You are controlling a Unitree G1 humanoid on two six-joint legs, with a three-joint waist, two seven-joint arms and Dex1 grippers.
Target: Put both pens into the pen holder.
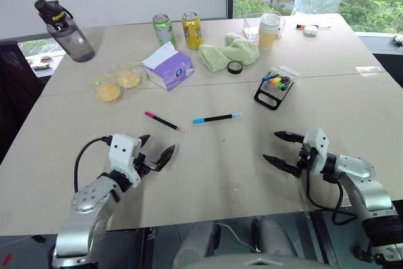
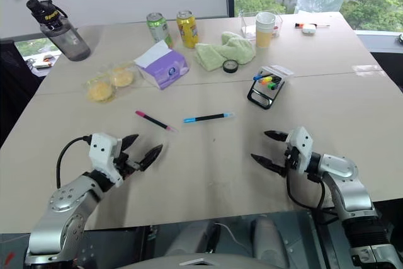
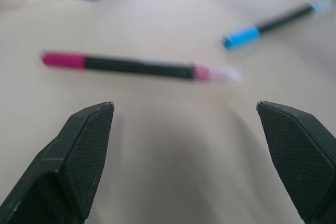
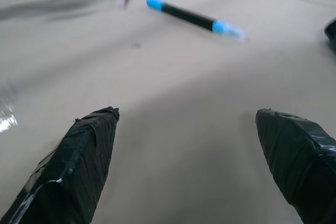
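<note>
The left gripper [image 1: 156, 147] hovers over the pale wooden surface [image 1: 220, 174] at 8 o'clock, its 2 black fingers [image 3: 79, 156] released and holding nothing. Just beyond it lies the slim black pen with pink cap [image 1: 162, 121], and to its right, at the centre, the slim black pen with light blue cap [image 1: 216, 118]. The small black box-like pen holder [image 1: 274, 90] with coloured markers stands at 2 o'clock. The right gripper [image 1: 279, 147] at 4 o'clock is released too, empty.

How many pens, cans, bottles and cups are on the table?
Pens: 2, pink pen and blue pen
Cans: 2, green can and yellow can
Bottles: 1, water bottle
Cups: 1, cup
Total: 6
</note>
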